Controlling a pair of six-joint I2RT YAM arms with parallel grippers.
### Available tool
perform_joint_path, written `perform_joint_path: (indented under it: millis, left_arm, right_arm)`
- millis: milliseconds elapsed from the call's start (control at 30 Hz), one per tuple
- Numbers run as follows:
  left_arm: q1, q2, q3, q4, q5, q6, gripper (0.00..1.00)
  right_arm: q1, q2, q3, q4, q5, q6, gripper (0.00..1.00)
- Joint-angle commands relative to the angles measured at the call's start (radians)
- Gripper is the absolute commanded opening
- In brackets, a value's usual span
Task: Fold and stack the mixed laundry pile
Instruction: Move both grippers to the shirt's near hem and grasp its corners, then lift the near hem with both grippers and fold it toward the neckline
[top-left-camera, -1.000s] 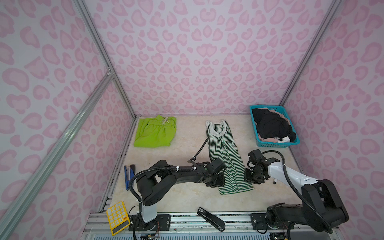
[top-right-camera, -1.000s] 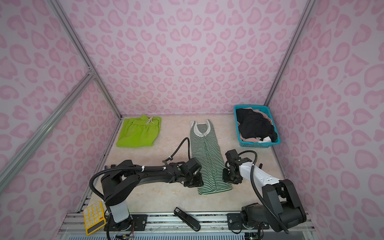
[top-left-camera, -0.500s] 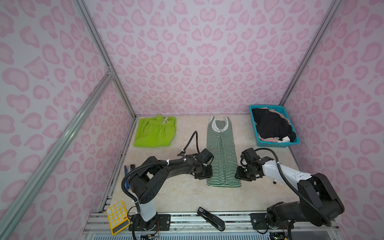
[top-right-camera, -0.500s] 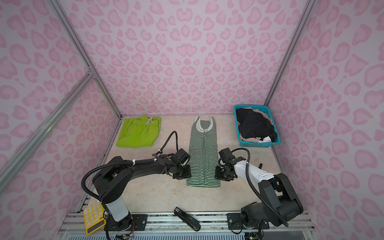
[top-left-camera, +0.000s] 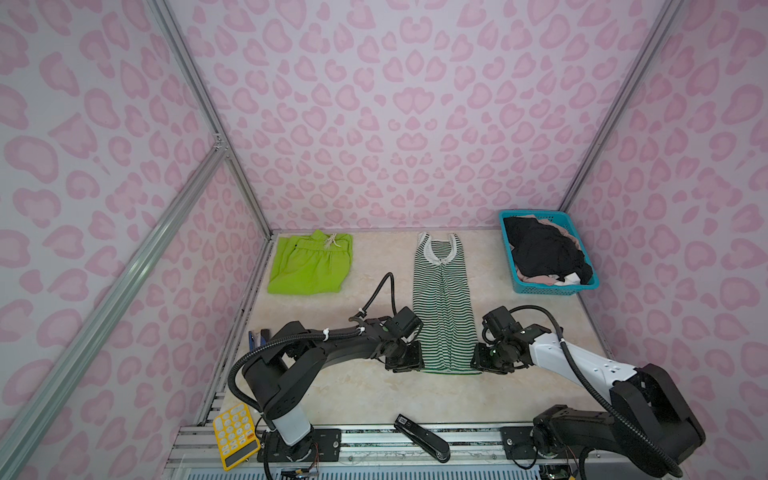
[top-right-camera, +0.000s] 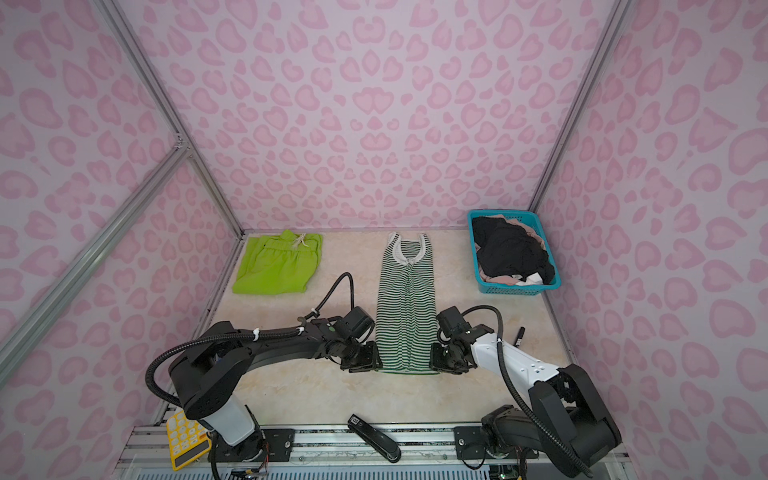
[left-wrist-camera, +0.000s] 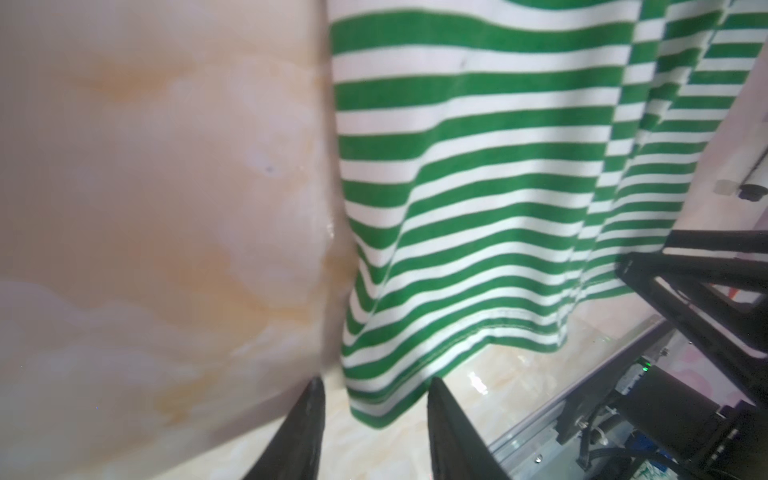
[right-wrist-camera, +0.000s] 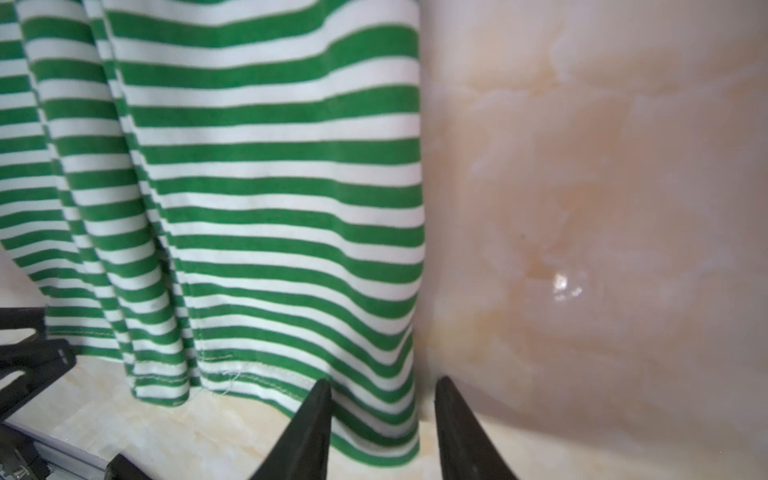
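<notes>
The green-and-white striped top (top-left-camera: 442, 299) (top-right-camera: 405, 299) lies flat and straight in the middle of the table, neck toward the back wall. My left gripper (top-left-camera: 409, 359) (left-wrist-camera: 376, 390) sits at its near-left hem corner, open, with the corner (left-wrist-camera: 374, 407) lying loose between the tips. At the near-right corner my right gripper (top-left-camera: 482, 361) (right-wrist-camera: 382, 392) is also open around the fabric (right-wrist-camera: 249, 187). Lime-green shorts (top-left-camera: 309, 266) lie folded at the back left. Black clothes (top-left-camera: 544, 251) and a beige-pink piece (top-left-camera: 536, 279) fill the teal basket (top-left-camera: 552, 288).
A yellow calculator (top-left-camera: 235, 434) and a black stapler (top-left-camera: 422, 436) lie on the front rail. A blue item (top-left-camera: 254, 337) sits at the table's left edge and a black marker (top-right-camera: 519, 336) at the right. Pink-patterned walls enclose three sides.
Both grippers slid left with the hem, and the slanted striped top now lies straight. The left gripper's jaws have opened off the corner.
</notes>
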Motion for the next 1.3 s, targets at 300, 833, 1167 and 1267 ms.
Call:
perform_joint_path:
  millis: [300, 833, 1167, 1267]
  left_arm:
    - [-0.003, -0.022, -0.051, -0.028, -0.047, -0.065, 0.03]
    - [-0.100, -0.242, -0.051, -0.170, -0.112, -0.178, 0.03]
    - [-0.029, -0.198, 0.128, -0.240, -0.126, -0.077, 0.02]
    - [0.042, -0.139, 0.212, -0.248, -0.107, -0.024, 0.02]
  right_arm:
    - [0.007, -0.038, -0.040, -0.016, -0.016, 0.008, 0.06]
    - [0.165, -0.245, 0.039, -0.279, 0.098, 0.088, 0.00]
    - [0.141, -0.224, 0.198, -0.258, 0.174, 0.040, 0.00]
    - [0.092, -0.149, 0.260, -0.222, 0.163, 0.005, 0.00]
